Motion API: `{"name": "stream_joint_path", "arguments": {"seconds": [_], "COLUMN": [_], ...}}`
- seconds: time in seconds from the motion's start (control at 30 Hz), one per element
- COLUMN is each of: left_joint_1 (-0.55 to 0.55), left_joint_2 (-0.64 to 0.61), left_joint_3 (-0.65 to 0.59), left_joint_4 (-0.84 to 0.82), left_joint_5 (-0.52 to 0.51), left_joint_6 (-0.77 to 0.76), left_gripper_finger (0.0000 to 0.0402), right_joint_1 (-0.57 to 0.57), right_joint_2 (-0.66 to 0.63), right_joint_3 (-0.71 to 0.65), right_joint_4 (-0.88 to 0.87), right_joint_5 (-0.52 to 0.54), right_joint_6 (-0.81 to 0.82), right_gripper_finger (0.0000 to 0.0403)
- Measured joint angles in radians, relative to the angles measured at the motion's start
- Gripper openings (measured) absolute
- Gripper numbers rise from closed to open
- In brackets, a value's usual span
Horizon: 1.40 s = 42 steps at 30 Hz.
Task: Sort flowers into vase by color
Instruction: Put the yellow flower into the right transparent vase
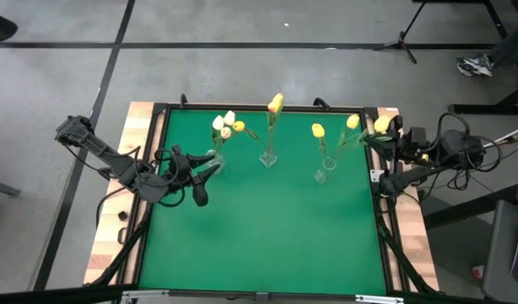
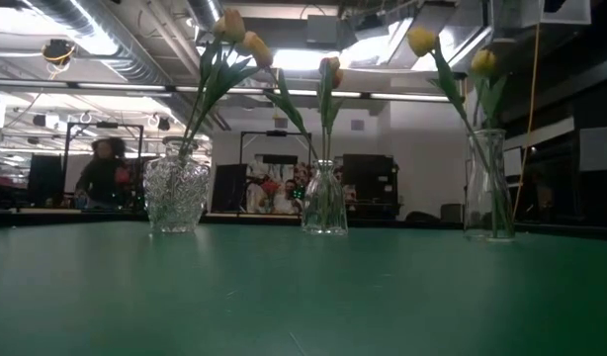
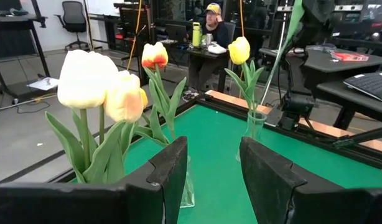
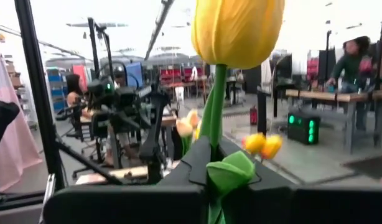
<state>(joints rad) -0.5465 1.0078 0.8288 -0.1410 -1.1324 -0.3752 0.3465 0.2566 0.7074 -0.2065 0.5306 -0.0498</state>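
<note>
The yellow artificial tulip (image 4: 237, 28), light and floppy-topped, sits pinched by its thin green stem in my right claw (image 4: 214, 163).

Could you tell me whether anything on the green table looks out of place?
Nothing is tipped or spilled. The one oddity: an orange-yellow tulip in the middle vase leans toward the cut-glass left vase of pale white tulips.

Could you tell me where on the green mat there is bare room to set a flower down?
The whole near half of the green mat, below the three vases, is bare. The far strip is crowded: left vase, middle vase, right vase. The left gripper is beside the left vase; the right gripper holds a yellow tulip at the right edge.
</note>
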Motion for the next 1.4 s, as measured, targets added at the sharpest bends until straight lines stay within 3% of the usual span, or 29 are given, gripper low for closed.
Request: {"name": "stream_joint_path", "arguments": {"seconds": [0.63,0.87,1.4], "left_joint_1": [0.0,0.0,0.0], "left_joint_2": [0.0,0.0,0.0], "left_joint_3": [0.0,0.0,0.0], "left_joint_4": [0.0,0.0,0.0], "left_joint_5": [0.0,0.0,0.0], "left_joint_6": [0.0,0.0,0.0], "left_gripper_finger": [0.0145,0.0145,0.0145], "right_joint_1": [0.0,0.0,0.0], "right_joint_2": [0.001,0.001,0.001], "right_joint_3": [-0.047,-0.108,-0.108], "right_joint_4": [-0.196,-0.205,-0.261], "right_joint_5": [0.12,0.233,0.237], "right_joint_6": [0.13,0.218,0.229], "right_gripper_finger": [0.0017,0.0022,0.0163]}}
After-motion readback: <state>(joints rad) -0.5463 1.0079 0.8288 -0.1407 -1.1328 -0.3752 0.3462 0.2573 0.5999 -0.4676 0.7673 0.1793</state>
